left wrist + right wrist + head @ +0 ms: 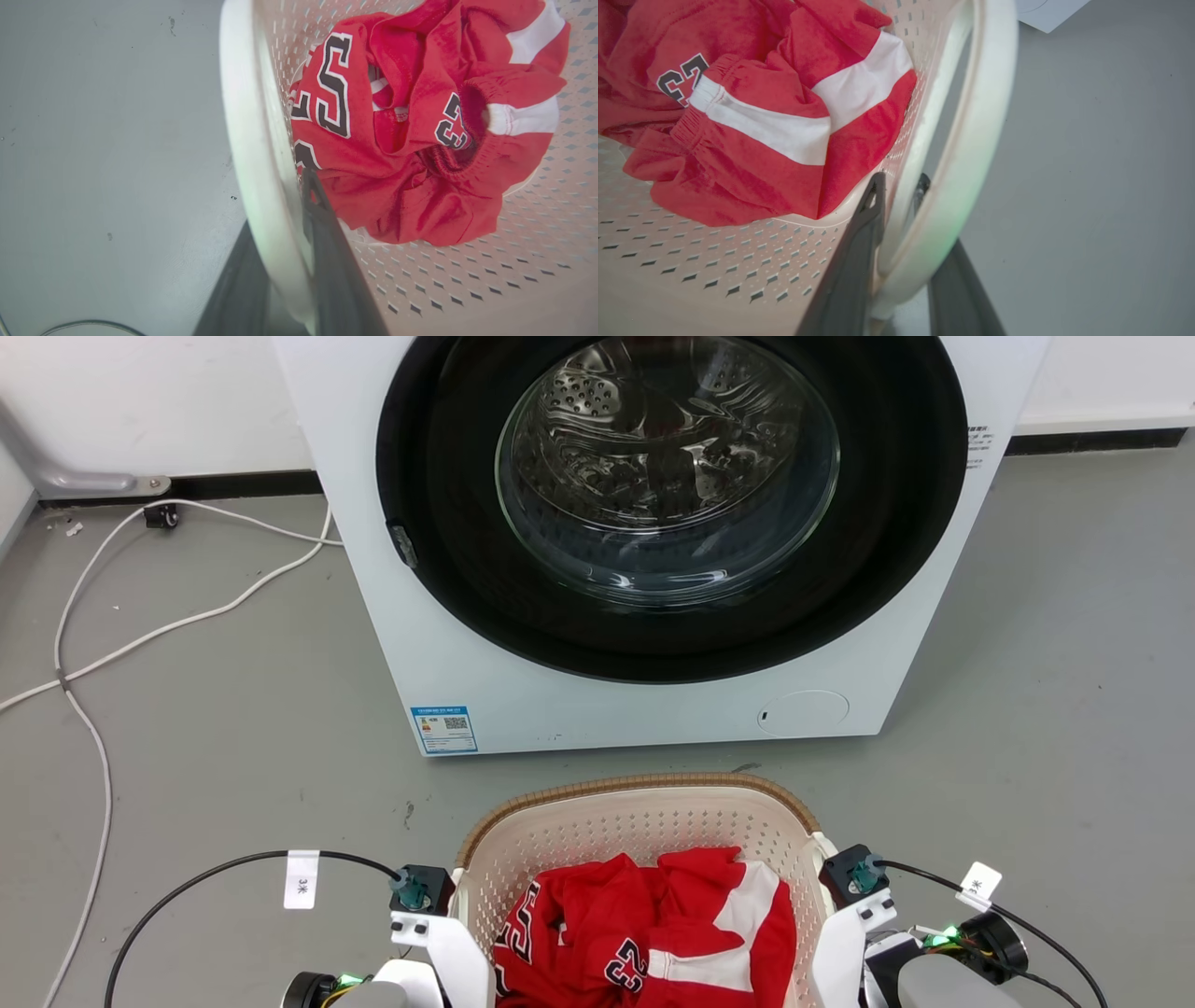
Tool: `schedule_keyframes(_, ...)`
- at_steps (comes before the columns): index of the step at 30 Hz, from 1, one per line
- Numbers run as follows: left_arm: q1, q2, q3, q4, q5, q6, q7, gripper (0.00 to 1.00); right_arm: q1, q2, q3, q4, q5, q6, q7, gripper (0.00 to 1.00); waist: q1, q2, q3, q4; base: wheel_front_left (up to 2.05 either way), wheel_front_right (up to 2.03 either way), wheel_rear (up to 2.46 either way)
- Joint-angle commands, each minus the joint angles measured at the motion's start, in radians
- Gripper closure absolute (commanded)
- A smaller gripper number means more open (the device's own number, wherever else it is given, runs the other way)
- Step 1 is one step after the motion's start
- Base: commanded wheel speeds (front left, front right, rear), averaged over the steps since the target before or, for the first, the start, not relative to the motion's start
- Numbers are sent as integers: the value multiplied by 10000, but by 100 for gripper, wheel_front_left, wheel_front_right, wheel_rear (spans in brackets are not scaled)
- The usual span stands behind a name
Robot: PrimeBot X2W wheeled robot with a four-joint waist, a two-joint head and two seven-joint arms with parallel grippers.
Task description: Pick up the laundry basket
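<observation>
A white front-loading washing machine (644, 709) stood on the grey floor (233, 728). White cable (229, 605) lay to its left. Red numbered garments (653, 924) lay bunched.

Cream perforated laundry basket (644, 826) with brown woven rim, red-and-white jersey (653, 933), white washing machine (579, 709)

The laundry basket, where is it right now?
In the head view the laundry basket is bottom centre, just in front of the washing machine, holding red clothes, with the left tool and right tool closed on its two sides.
</observation>
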Motion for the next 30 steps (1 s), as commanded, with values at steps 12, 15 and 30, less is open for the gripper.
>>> schedule_keyframes(12,-98,68,-255,-10,-169,-39,-171,100,1,-79,340,-41,237,28,-67,100,1,-1,-28,-75,0,0,0)
schedule_keyframes(15,-111,49,-301,-7,-240,-41,-187,100,11,-89,394,-41,288,28,-59,100,1,-1,-21,-81,0,0,0)
schedule_keyframes(30,-114,63,-513,9,-459,-39,-232,100,32,-139,593,-41,491,28,-92,100,1,-1,12,-62,0,0,0)
